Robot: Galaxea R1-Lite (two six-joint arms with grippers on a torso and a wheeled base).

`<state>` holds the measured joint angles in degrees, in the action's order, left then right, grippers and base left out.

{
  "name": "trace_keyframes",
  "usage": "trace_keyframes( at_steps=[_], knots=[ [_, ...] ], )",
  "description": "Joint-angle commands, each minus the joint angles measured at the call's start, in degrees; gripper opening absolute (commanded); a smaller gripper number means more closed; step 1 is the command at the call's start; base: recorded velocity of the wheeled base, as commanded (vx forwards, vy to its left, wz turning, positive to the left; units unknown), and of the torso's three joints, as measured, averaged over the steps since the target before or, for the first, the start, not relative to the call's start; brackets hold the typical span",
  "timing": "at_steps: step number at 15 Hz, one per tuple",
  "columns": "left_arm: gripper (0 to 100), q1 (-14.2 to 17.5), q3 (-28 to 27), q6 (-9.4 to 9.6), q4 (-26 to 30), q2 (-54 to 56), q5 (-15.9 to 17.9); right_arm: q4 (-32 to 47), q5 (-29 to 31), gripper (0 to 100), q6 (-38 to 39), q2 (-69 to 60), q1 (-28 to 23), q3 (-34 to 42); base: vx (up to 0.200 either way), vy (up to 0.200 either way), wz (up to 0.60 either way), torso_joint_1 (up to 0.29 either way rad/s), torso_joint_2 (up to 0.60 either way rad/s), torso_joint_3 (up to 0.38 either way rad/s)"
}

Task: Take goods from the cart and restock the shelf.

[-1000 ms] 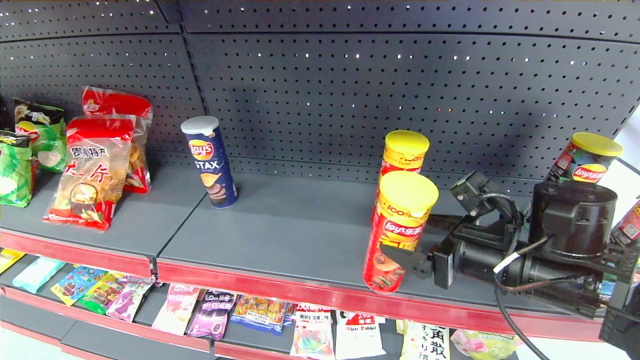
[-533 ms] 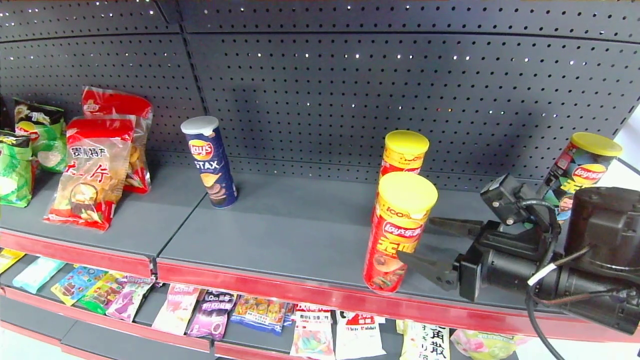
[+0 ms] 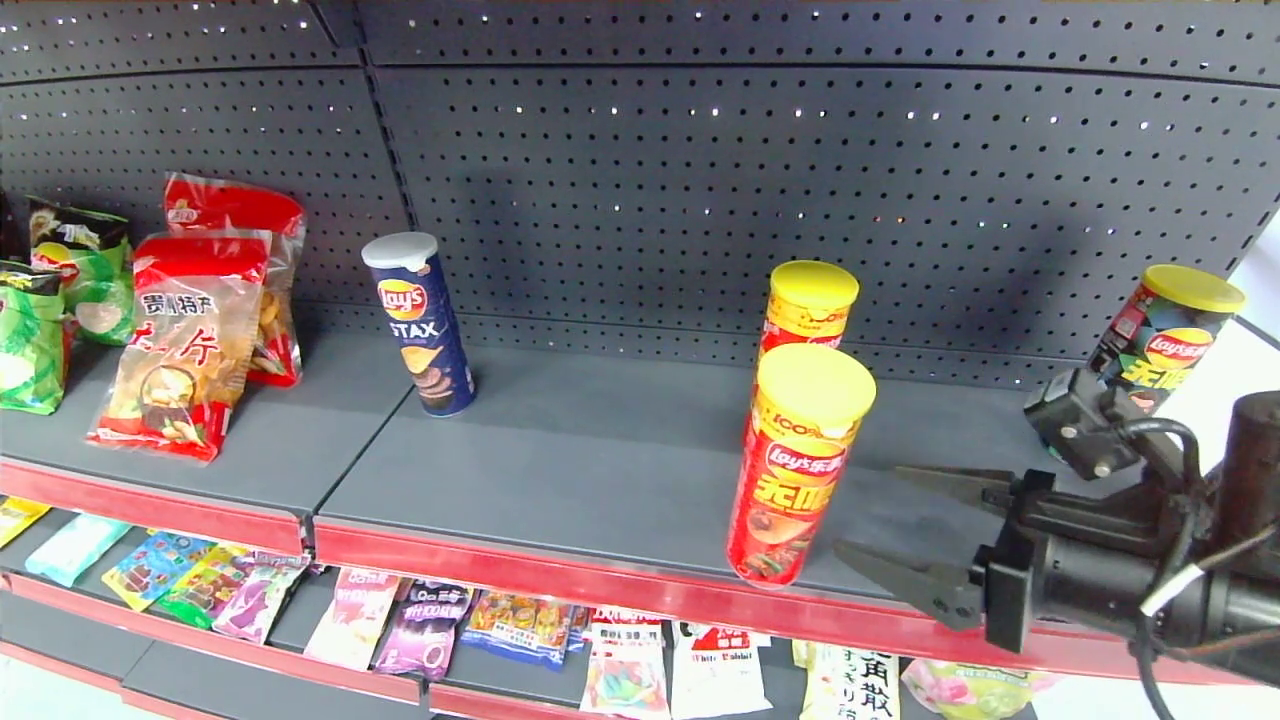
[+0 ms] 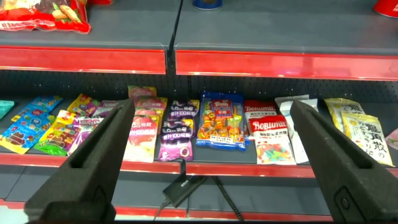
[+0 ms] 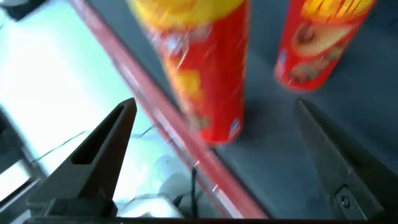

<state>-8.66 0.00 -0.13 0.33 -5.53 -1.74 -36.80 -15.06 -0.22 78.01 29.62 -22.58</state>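
A red chips can with a yellow lid stands upright near the front edge of the grey shelf. A second red can stands right behind it. My right gripper hangs open and empty just to the right of the front can, apart from it. In the right wrist view the front can and the rear can lie ahead of my open right gripper. My left gripper is open and empty, low in front of the lower shelf.
A blue chips can stands mid-shelf and a dark can at the far right. Red snack bags and green bags fill the left end. Candy packets lie on the lower shelf. The pegboard wall closes the back.
My right gripper has drawn back to the right and slightly down, away from the front red can. The can stands where it was.
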Motion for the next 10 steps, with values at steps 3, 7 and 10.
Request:
trace_keyframes(
  at_steps=[3, 7, 10],
  knots=[
    [100, 0.0, 0.0, -0.04, 0.0, -0.1, 0.0, 11.7, -1.6, 100, 0.5, -17.8, -0.4, 2.9, 0.0, 0.0, 0.0, 0.0, 0.0, 0.0],
    [100, 0.0, 0.0, -0.04, 0.0, -0.1, 0.0, 27.1, -6.8, 100, 0.3, -34.5, -8.0, 6.1, 0.0, 0.0, 0.0, 0.0, 0.0, 0.0],
    [100, 0.0, 0.0, -0.04, 0.0, -0.1, 0.0, 37.9, -6.7, 100, 0.1, -47.9, -19.4, 6.0, 0.0, 0.0, 0.0, 0.0, 0.0, 0.0]
  ],
)
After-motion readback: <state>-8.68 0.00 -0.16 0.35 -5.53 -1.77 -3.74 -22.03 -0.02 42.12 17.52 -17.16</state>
